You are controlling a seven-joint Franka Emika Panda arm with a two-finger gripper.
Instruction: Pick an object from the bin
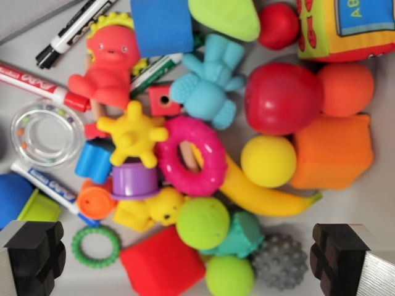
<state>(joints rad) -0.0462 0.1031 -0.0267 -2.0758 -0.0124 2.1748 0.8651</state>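
Seen from above through the wrist view: a bin (370, 203) crammed with bright toys, pale floor bare only at lower right and upper left. Tool (185, 259) spread wide and holding nothing, black pads at the bottom corners of the frame, hovering clear of the heap. Directly between the pads, at bottom centre: a green ball (202, 222), a second green ball (229, 275), a teal toy (245, 234), a grey spiky ball (279, 261) and a red block (162, 264), all touching. Mid-frame: a pink ring (189, 155) lying over a yellow banana (262, 196), a yellow ball (268, 161) just beside. Judged best bet: the upper green ball, top of the pile and round. Worth centring over it first, dropping straight, keeping pads off the red block and spiky ball, closing gently against squirting out sideways. Markers (71, 28) at upper left too flat and crowded to try
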